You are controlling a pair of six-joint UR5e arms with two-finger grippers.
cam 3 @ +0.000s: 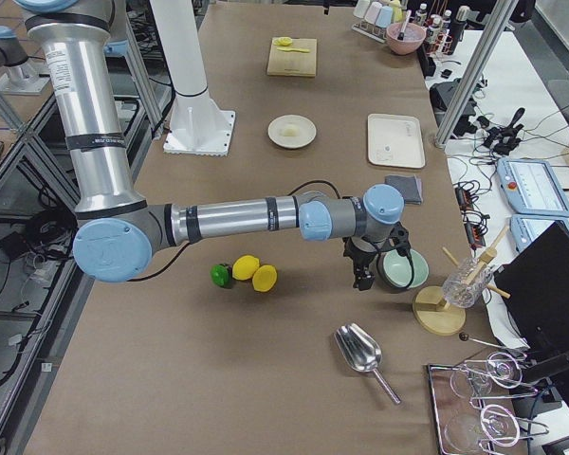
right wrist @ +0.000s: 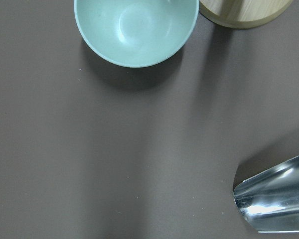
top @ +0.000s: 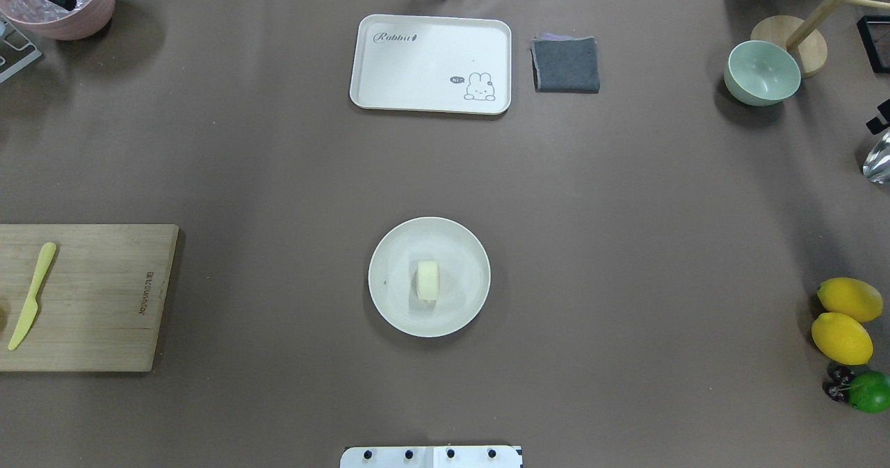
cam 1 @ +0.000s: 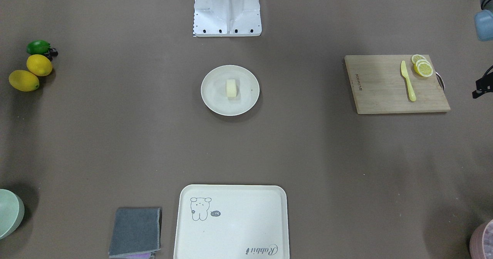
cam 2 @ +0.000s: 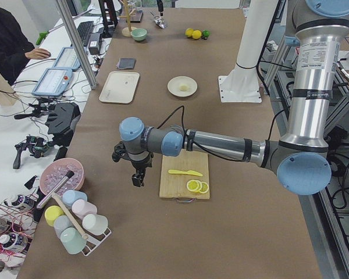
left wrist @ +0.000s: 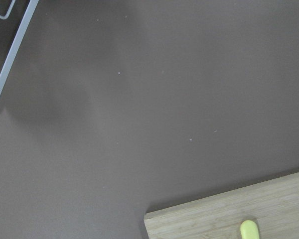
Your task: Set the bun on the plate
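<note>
The bun [cam 1: 231, 88], a small pale cream block, lies on the middle of the round off-white plate [cam 1: 211, 99] at the table's centre; the overhead view shows the bun [top: 427, 280] on the plate [top: 391, 302] too. No gripper is near them. My left gripper [cam 2: 138, 179] hangs over bare table beside the cutting board, far from the plate [cam 2: 175, 91]. My right gripper [cam 3: 362, 278] hangs by the green bowl at the other end. Whether either is open or shut I cannot tell. Neither wrist view shows fingers.
A cream rabbit tray [top: 431, 63] and a grey cloth [top: 565, 64] lie on the far side. The wooden board [cam 1: 396, 84] carries a yellow knife [cam 1: 408, 80] and lemon slices [cam 1: 423, 67]. Lemons and a lime [top: 845, 329], a green bowl [top: 761, 71] and a metal scoop [cam 3: 362, 353] are at the right end.
</note>
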